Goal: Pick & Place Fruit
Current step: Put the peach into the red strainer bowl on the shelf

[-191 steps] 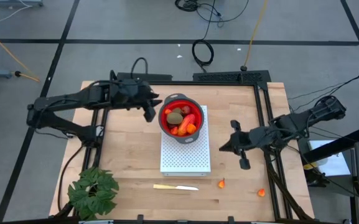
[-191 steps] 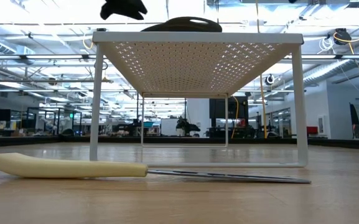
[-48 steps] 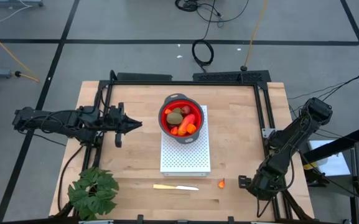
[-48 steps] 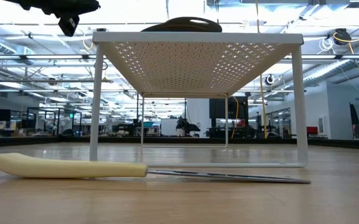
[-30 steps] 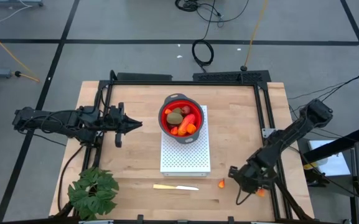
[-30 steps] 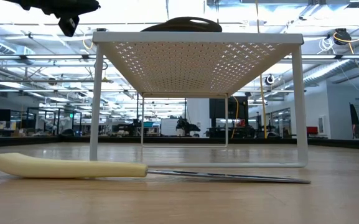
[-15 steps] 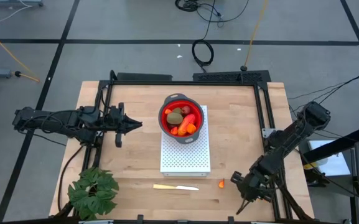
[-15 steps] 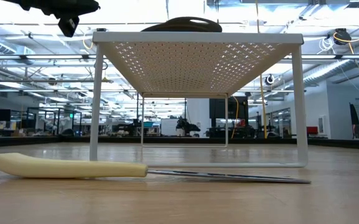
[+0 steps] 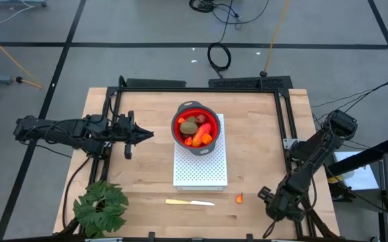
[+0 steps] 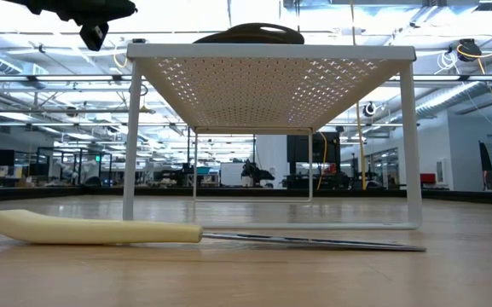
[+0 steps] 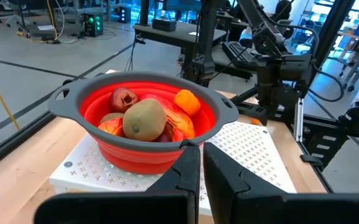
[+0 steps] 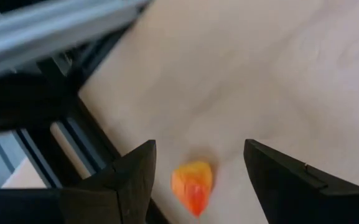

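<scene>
A red bowl (image 9: 195, 126) stands on a white perforated rack (image 9: 200, 168). It holds fruit: an olive-brown oval (image 11: 143, 119), a dark red ball (image 11: 123, 98), a red-orange oblong (image 11: 178, 124) and an orange piece (image 11: 186, 101). One tiny orange bit (image 9: 239, 197) lies on the table near the rack. Another orange bit (image 12: 193, 183) lies near the table's near right corner, between the open fingers of my right gripper (image 12: 199, 149), which points down over it (image 9: 272, 202) without touching it. My left gripper (image 9: 143, 134) is shut and holds nothing, left of the bowl, also seen from its own wrist (image 11: 201, 163).
A pale yellow knife (image 9: 189, 202) lies near the front edge, also in the low view (image 10: 92, 228). A green plant (image 9: 99, 205) sits at the near left corner. The dark table frame (image 12: 55, 99) runs close beside the right gripper. Bare wood lies right of the rack.
My right gripper has moved toward the table's near edge and a little to the right, coming over the orange bit near the right corner, which it now hides in the high view. It has opened.
</scene>
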`<state>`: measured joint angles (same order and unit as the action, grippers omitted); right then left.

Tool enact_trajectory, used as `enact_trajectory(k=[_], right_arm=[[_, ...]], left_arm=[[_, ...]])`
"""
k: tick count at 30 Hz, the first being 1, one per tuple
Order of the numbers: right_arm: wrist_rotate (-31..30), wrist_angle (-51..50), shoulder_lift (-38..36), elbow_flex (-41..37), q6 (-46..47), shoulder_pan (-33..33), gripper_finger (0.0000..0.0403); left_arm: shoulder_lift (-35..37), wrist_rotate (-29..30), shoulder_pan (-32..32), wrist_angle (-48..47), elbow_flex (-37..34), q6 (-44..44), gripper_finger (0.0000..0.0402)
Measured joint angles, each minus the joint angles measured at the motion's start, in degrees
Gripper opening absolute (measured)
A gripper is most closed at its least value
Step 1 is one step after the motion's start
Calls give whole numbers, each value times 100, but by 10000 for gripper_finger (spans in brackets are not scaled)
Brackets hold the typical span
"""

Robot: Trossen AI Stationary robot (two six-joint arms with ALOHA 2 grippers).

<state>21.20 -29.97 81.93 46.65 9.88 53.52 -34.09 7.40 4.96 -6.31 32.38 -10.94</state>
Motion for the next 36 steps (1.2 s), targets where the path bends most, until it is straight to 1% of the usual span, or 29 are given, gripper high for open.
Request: enact_trajectory(k=[6, 11, 15, 21, 36], right_arm=[[2, -511, 0, 0, 58, 92, 238], [-19, -536, 12, 1, 66, 163, 238], [70, -606, 200, 4, 205, 166, 238], [-9, -633, 407, 2, -8, 170, 238], [116, -781, 409, 0, 30, 172, 237]], left_arm=[[-2, 0, 1, 0, 0, 9, 21], [-2, 0, 1, -46, 0, 8, 21], [-2, 0, 1, -108, 0, 7, 21], [-2, 0, -1, -142, 0, 7, 21], [-2, 0, 0, -164, 0, 17, 21]])
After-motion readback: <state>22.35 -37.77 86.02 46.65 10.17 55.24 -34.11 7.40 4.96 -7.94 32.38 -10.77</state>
